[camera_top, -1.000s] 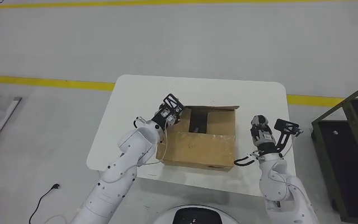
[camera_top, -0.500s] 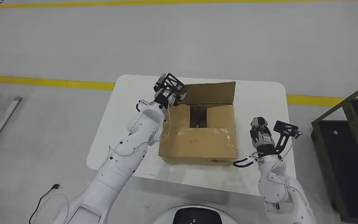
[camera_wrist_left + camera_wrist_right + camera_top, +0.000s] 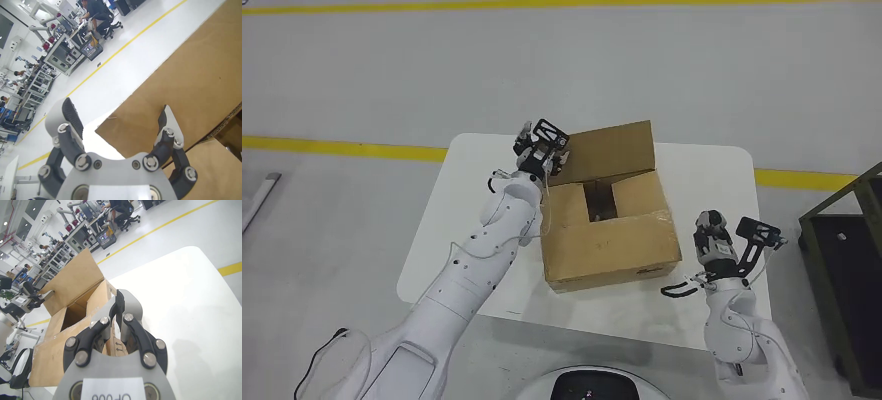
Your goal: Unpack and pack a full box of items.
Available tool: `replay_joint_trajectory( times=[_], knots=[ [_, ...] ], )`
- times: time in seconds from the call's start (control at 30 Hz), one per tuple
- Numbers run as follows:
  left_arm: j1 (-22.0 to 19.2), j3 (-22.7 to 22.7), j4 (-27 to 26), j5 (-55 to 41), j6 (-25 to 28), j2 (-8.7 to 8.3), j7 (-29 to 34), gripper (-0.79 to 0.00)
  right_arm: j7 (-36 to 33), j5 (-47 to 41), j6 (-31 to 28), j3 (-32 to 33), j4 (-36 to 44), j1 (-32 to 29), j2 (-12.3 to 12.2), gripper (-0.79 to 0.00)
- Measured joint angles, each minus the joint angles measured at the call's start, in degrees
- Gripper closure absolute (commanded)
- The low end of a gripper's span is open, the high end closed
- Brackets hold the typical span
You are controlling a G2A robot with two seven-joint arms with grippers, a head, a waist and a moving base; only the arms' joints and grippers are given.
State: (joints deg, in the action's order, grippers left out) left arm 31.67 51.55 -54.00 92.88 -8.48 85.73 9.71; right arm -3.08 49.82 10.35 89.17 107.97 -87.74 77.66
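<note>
brown cardboard box [image 3: 614, 250] | parked on the surface [image 3: 707, 175], kinda skewed | opened at the far flap [image 3: 610, 152], tipped up and back | folded in elsewhere, dark gap showing mid-top

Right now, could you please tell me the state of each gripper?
Left gripper: open, gripping nothing, at the raised flap of the brown cardboard box.
Right gripper: shut, empty.

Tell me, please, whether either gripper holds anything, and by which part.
Nothing is held: the left gripper is open at the edge of the raised flap of the box, and the right gripper is shut on nothing.
</note>
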Motion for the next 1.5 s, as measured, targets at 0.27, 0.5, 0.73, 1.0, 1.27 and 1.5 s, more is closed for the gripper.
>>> replay_joint_trajectory(
  times=[0.27,0.5,0.73,1.0,1.27,1.5],
  knots=[
    [-0.1,1.5,0.9,1.2,-1.1,0.17,-0.5,-0.785,-0.2,1.3,2.2,0.5,-4.3,1.1,0.0,0.000],
    [-0.2,2.5,3.1,1.1,-4.1,0.80,0.1,-0.785,0.1,2.2,0.0,-1.2,-6.2,-1.1,0.1,0.000],
    [-0.9,2.3,5.4,1.7,-4.9,1.56,0.3,-0.785,-2.1,2.5,-5.5,-1.5,-5.1,-3.4,-0.2,0.000],
    [-1.7,1.9,6.6,1.5,-5.2,2.61,-0.6,-0.785,-6.2,4.5,-15.2,-2.1,-2.0,-5.7,-1.0,0.000],
    [0.3,3.8,3.4,0.7,-5.8,2.65,-1.7,-0.785,-10.6,5.2,-24.7,-1.7,-0.1,-7.7,-1.9,0.000],
    [4.9,7.9,-6.7,0.2,-1.9,1.33,-1.5,-0.785,-8.5,1.9,-19.1,0.9,0.7,-6.2,-1.9,0.000]
  ],
)
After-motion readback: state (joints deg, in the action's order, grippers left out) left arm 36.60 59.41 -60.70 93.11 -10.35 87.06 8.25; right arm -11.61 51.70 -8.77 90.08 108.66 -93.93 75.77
